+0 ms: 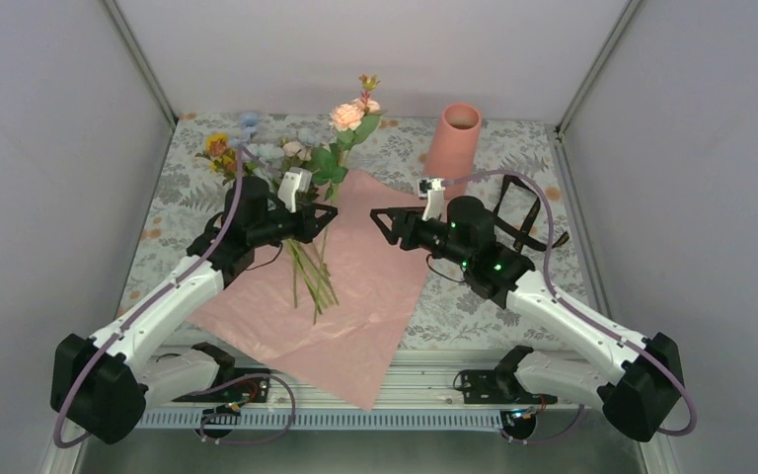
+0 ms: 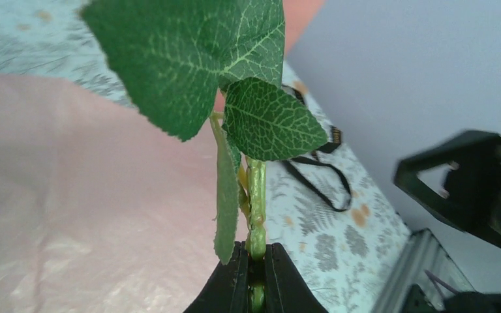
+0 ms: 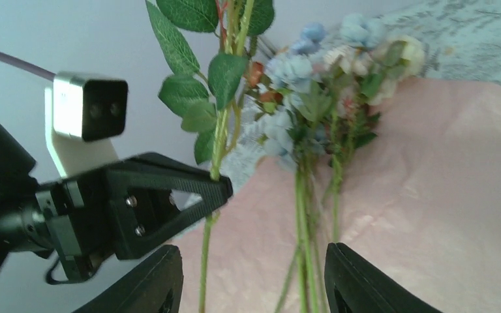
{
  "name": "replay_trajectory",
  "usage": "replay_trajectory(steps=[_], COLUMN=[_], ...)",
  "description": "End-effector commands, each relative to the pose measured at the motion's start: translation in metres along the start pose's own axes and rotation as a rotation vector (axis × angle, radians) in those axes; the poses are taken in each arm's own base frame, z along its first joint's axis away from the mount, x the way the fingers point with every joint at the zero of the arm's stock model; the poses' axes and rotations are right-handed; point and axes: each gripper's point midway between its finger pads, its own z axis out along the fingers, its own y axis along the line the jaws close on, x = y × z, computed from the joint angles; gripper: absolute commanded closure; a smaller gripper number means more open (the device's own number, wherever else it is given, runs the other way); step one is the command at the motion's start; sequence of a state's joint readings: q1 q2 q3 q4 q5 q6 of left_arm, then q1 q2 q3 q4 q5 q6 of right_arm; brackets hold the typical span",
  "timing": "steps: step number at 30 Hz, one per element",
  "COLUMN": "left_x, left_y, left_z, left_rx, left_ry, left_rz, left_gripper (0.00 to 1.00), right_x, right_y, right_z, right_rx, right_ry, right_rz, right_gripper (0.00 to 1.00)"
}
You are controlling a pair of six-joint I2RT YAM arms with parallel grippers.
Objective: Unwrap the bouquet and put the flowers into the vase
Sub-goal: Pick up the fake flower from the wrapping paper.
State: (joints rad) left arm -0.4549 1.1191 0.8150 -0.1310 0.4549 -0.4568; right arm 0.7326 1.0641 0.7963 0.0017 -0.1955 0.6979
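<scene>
Flowers (image 1: 257,148) lie at the far left, heads on the patterned tablecloth (image 1: 173,212) and stems trailing back across the opened pink wrapping sheet (image 1: 365,296). The left gripper (image 2: 256,257) hovers above them, its fingers pressed together on one leafy stem (image 2: 256,189), pinching it around the middle so the peach bloom (image 1: 347,117) stands high above. Such a grip looks risky: the top-heavy stem could pivot or slide out during a swing.

Just to the right, the right gripper (image 3: 253,251) faces it with fingers spread and nothing between them. If a handover is intended, a release before the other grip has closed would drop the stem, and the leaves could snag on the jaws.

The vase (image 1: 452,138) stands upright at the far right of the sheet, apart from both arms. It is tall and narrow, so a stem end catching its rim, or an arm brushing it, could tip it over.
</scene>
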Motion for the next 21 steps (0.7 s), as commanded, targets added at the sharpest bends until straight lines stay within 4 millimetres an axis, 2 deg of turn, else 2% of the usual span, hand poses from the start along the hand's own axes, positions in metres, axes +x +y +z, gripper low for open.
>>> replay_trajectory(steps=[1, 8, 16, 21], left_x=[-0.005, -0.002, -0.002, 0.003], left_y=[-0.045, -0.073, -0.084, -0.085], left_z=[-0.014, -0.029, -0.034, -0.036], left_rx=[0.212, 0.337, 0.381, 0.399], left_ry=[-0.028, -0.011, -0.002, 0.005], left_rz=[0.122, 0.177, 0.211, 0.215], left_gripper=[0.98, 0.98, 0.98, 0.98], right_x=[-0.028, -0.029, -0.029, -0.024], right_y=[0.052, 0.071, 0.071, 0.076], right_z=[0.000, 0.010, 0.023, 0.028], right_rx=[-0.190, -0.274, -0.256, -0.278], right_ry=[-0.047, -0.009, 0.015, 0.033], right_rz=[-0.001, 0.001, 0.044, 0.043], right_gripper=[0.44, 0.51, 0.54, 0.60])
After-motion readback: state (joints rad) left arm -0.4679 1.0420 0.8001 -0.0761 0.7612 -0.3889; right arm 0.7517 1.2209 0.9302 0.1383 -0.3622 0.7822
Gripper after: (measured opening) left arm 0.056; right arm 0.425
